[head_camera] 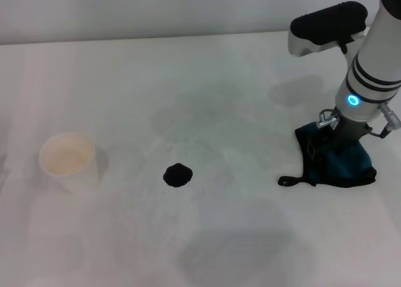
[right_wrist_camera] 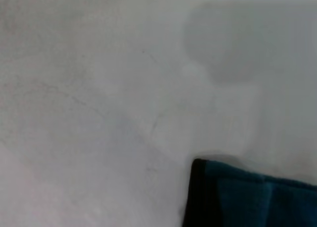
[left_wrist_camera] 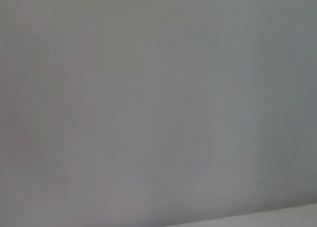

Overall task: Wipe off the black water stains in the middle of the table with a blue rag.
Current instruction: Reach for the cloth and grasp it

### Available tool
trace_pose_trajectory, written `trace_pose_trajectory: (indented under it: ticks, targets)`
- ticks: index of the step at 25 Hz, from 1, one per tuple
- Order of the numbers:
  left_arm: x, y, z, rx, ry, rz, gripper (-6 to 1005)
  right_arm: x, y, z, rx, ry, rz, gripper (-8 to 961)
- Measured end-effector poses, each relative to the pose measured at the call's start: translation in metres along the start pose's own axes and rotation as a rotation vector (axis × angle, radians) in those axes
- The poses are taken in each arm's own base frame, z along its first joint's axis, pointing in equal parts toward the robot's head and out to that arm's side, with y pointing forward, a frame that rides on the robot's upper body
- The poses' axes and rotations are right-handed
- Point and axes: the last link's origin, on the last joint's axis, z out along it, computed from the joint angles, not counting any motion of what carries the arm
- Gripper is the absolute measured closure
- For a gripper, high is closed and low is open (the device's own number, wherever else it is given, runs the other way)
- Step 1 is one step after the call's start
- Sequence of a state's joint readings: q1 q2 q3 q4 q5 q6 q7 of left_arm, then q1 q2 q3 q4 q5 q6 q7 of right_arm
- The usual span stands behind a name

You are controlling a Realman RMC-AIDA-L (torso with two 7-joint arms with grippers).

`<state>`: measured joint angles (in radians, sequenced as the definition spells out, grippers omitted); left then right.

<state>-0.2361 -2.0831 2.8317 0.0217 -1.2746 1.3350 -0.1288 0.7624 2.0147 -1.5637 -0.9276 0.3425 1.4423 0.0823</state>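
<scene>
Over the blue rag [head_camera: 338, 163], right pincer [head_camera: 339, 144] tips hidden.

The head camera looks down and forward over the whole table [head_camera: 207, 80]. The right wrist camera sits close above it, catching a corner of the blue rag [right_wrist_camera: 247, 199], which the head view also shows. The left wrist camera sees only blank grey

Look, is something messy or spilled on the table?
Yes. A small black blot sits mid-table, unwiped. The blue rag is bunched up off to the right under the right gripper.
</scene>
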Motion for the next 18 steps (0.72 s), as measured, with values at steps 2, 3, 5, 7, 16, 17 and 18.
trace_pose_trajectory:
  ticks: [2, 3, 5, 7, 16, 17, 18]
  targets:
    - [0.0000, 0.0005, 0.0001, 0.000, 0.000, -0.002, 125, -0.0002, 0.0012, -0.0006, -0.001, 0.000, -0.008, 489]
    - [0.0000, 0.0011, 0.0003, -0.001, 0.001, -0.004, 125, -0.0002, 0.0017, -0.0007, 0.000, 0.001, -0.014, 501]
    - [0.0000, 0.0020, 0.0005, -0.002, 0.001, -0.008, 125, 0.0000, 0.0036, -0.0011, -0.003, 0.004, -0.030, 526]
    - [-0.0003, 0.0024, 0.0001, -0.002, 0.000, -0.010, 125, -0.0009, 0.0073, -0.0035, -0.008, -0.004, -0.054, 552]
    - [-0.0005, 0.0014, -0.0005, 0.001, -0.001, -0.010, 126, -0.0007, 0.0087, -0.0027, 0.007, 0.002, -0.077, 665]
    - [-0.0005, 0.0012, -0.0005, 0.002, -0.001, -0.010, 126, -0.0007, 0.0088, -0.0024, 0.007, 0.003, -0.076, 678]
    - [-0.0005, 0.0012, -0.0005, 0.002, -0.001, -0.010, 126, -0.0007, 0.0087, -0.0020, 0.008, 0.004, -0.074, 743]
